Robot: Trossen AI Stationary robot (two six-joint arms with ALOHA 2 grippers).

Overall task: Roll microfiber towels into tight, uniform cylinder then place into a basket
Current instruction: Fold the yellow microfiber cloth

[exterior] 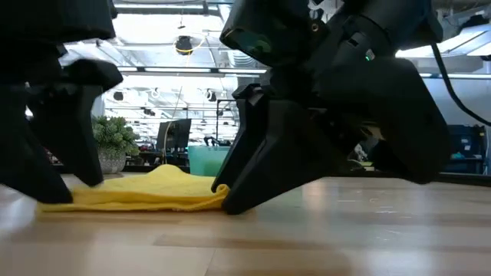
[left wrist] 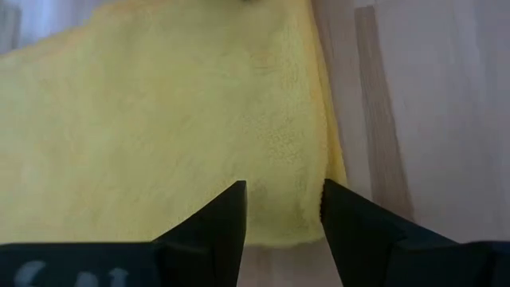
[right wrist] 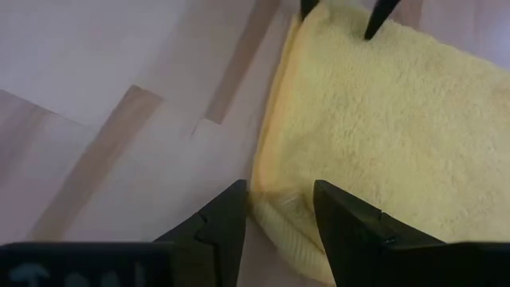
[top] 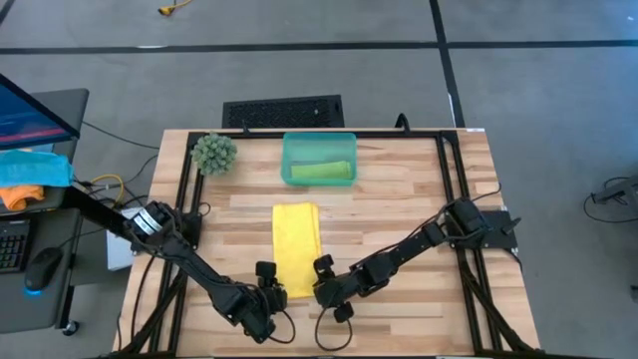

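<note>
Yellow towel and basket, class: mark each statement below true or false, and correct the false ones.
1. The yellow towel lies folded into a long strip on the table. True.
2. The basket is empty. False: a rolled green towel lies in it.
3. Both grippers are at the near end of the yellow towel, the left gripper and right gripper each at a corner. True.
4. The left gripper's fingers are clamped fully together. False: a gap shows between them, over the towel's edge.
5. The plant ball sits inside the basket. False: it stands beside it.
</note>
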